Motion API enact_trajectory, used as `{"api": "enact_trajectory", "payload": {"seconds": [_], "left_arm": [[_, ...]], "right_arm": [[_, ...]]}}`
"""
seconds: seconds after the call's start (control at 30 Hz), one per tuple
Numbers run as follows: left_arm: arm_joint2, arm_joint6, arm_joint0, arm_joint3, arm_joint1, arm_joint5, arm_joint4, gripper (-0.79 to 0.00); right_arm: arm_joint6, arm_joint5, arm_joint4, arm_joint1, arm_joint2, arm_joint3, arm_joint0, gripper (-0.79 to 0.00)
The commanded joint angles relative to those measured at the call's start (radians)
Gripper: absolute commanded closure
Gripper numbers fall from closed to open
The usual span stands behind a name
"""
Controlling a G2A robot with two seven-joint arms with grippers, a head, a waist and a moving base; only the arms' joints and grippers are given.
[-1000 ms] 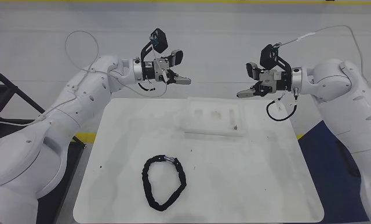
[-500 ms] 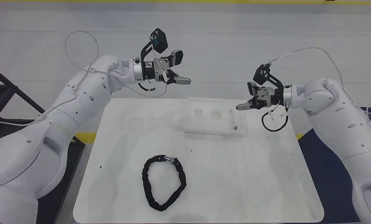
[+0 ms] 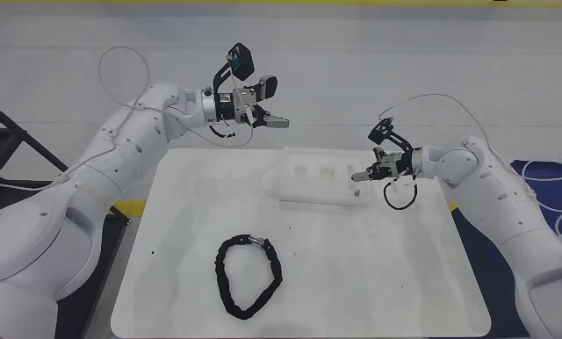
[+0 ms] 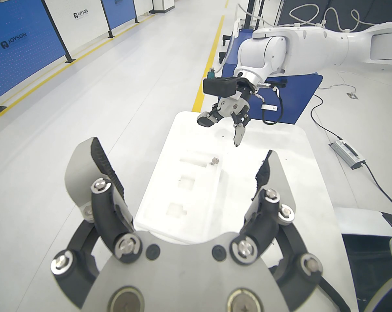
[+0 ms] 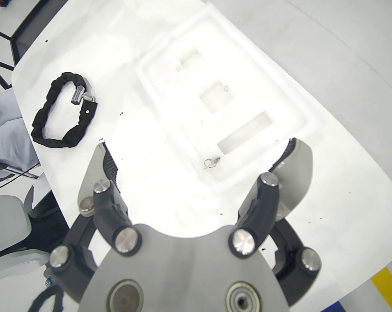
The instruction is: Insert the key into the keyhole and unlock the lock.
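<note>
**Key awaiting pickup; chain lock untouched**

In the top view, the left claw (image 3: pixel 273 103) is held wide open at upper left of centre, beyond the desk (image 3: pixel 395 277). The black chain lock (image 3: pixel 221 270) is laid at lower left of centre. The key (image 3: pixel 358 191) is seen at the right end of the white foam tray (image 3: pixel 303 198), well apart from the lock. The right claw (image 3: pixel 360 175), spread wide, is still coming down toward it. The key is best straddled squarely and gripped by its head, so that the blade is left free.
</note>
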Motion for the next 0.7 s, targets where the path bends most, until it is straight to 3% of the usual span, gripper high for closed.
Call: {"api": "enact_trajectory", "payload": {"seconds": [0.0, 0.4, 0.67], "left_arm": [[0.000, 0.000, 0.000, 0.000, 0.000, 0.000, 0.000, -0.785], [0.000, 0.000, 0.000, 0.000, 0.000, 0.000, 0.000, -0.785], [0.000, 0.000, 0.000, 0.000, 0.000, 0.000, 0.000, -0.785]], "right_arm": [[0.003, 0.023, 0.011, -0.010, -0.009, 0.017, -0.003, -0.785], [0.090, 0.241, 0.130, -0.082, -0.045, 0.149, 0.002, -0.785], [0.130, 0.358, 0.098, -0.131, -0.088, 0.177, 0.011, -0.785]]}}
